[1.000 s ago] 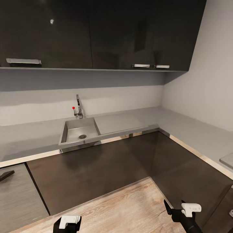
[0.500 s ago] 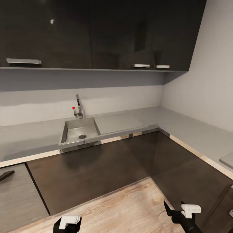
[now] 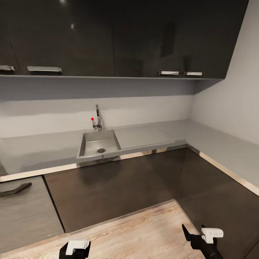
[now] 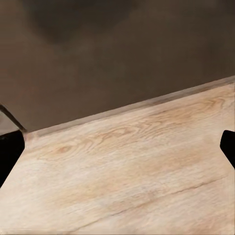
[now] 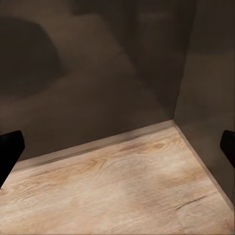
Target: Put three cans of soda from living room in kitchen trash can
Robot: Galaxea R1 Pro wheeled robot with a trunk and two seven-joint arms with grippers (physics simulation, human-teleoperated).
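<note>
Everything in the head view has slid to the right since half a second ago, sink, tap and wall cabinets together, so the camera has swung left while the fittings stand where they were; both claws sit at the same spot low in the picture. The left claw (image 3: 75,248) and the right claw (image 3: 201,235) hang low over the light wood floor (image 3: 144,230), and in each wrist view the dark fingertips stand far apart at the picture's edges with nothing between them, so both are spread and empty. No soda can and no trash can appears in any of these pictures, so neither arm can be called the nearer one and no long axis can be read; the bearing to the bin is simply not known from here. Ahead runs the grey L-shaped bench (image 3: 43,151) with its steel sink (image 3: 99,145) and tap (image 3: 98,120), dark base cabinets (image 3: 118,187) below and dark wall cabinets (image 3: 108,36) above. Judging by the empty claws, the robot is probably searching the kitchen.
</note>
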